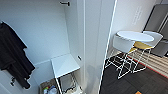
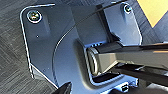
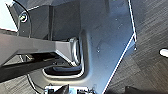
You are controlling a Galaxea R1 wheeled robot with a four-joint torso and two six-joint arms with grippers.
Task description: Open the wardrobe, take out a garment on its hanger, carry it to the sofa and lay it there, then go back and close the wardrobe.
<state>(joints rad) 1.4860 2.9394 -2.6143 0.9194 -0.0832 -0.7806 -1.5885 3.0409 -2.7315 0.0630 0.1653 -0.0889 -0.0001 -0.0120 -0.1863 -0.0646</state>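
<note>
The wardrobe stands open in front of me in the head view, with a white inside and a black peg high on its wall. Its right door is swung out towards me and shows nearly edge-on. A long all-black coat hangs at the left side. A white shelf juts out low inside, over a bin of small items. Both wrist views look down past the robot's own dark plate at grey carpet.
Right of the door, a round white table stands with a white wire-legged chair and a yellow-seated one. Dark carpet lies before them. A grey cabinet stands at the far right. An orange floor patch is near the left arm.
</note>
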